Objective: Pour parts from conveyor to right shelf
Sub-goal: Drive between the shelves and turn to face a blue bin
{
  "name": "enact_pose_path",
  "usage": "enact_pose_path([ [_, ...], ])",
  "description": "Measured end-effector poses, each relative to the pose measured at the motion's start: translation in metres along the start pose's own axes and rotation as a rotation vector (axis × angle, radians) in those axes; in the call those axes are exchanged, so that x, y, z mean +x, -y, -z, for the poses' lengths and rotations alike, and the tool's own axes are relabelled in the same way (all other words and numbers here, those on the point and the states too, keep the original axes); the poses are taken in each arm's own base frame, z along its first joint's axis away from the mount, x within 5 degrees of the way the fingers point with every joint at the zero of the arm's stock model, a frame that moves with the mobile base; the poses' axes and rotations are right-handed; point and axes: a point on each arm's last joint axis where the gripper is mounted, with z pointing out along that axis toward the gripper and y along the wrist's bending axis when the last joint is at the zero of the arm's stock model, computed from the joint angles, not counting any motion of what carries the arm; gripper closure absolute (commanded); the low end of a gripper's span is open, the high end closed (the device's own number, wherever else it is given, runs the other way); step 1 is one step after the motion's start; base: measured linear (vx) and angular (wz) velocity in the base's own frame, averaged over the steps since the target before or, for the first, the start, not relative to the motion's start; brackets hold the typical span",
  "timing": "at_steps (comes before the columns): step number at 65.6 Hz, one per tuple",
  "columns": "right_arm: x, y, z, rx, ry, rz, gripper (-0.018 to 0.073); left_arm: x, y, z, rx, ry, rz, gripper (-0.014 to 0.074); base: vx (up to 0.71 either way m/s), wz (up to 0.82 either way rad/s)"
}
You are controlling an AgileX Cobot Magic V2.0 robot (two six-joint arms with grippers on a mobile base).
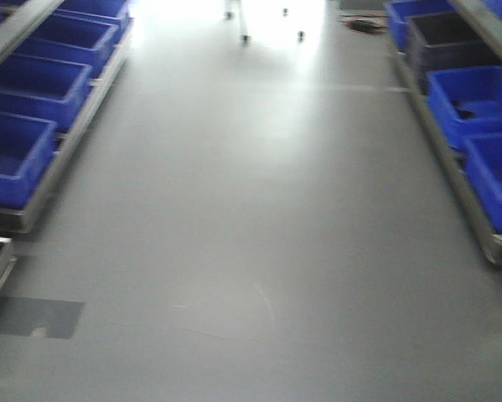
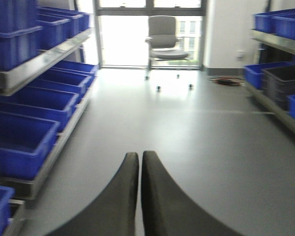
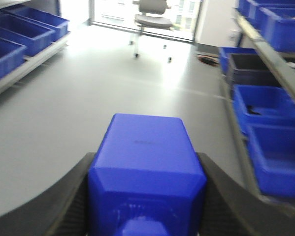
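My right gripper [image 3: 147,162] is shut on a small blue box [image 3: 146,162], held between its two black fingers above the grey floor. The right shelf [image 3: 280,73] runs along the right side with several blue bins [image 3: 270,105] and one dark bin [image 3: 248,66]; it also shows in the front view [image 1: 452,167]. My left gripper [image 2: 140,156] is shut and empty, its two black fingers pressed together, pointing down the aisle. No conveyor is in view. The box's contents are hidden.
A left shelf [image 1: 58,159] holds several blue bins [image 1: 16,155]. An office chair [image 2: 164,34] stands at the far end by a bright window. A cable [image 2: 228,81] lies on the floor near the right shelf. A dark floor patch [image 1: 37,316] lies at front left.
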Motion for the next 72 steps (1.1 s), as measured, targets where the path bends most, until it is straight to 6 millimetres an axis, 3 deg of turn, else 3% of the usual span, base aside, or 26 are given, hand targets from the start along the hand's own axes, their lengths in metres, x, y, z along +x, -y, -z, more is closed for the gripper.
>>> enact_pose_path([
  [72,0.0,0.0,0.0,0.0,0.0,0.0,0.0564,0.0,0.0,0.0,0.0,0.0,0.0,0.0602,0.37,0.96],
])
